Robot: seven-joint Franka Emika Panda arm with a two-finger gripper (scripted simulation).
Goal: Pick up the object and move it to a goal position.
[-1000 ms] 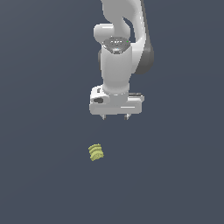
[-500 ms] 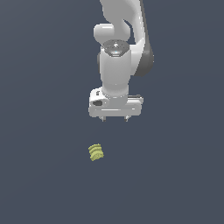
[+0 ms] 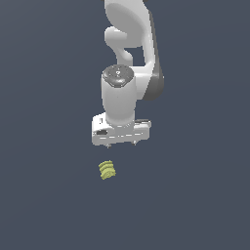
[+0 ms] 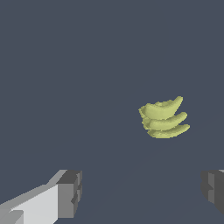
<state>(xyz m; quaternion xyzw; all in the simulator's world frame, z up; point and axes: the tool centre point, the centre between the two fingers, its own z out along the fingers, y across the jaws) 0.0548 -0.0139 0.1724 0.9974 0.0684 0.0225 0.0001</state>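
I held the fingers (image 4: 142, 192) spread wide, above and just beside the object (image 3: 107, 169); I judged I should centre over its ribs before descending.

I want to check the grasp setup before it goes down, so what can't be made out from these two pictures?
- Gripper fingers: in the exterior view only short tips show below the hand, too small to judge their gap.
- One finger: cut off by the wrist view's edge.
- Yellow-green ribbed object: its underside and contact with the floor are hidden in both views.
- Goal position: no marker shows in either view.
- Arm base: cut off by the exterior view's top edge.
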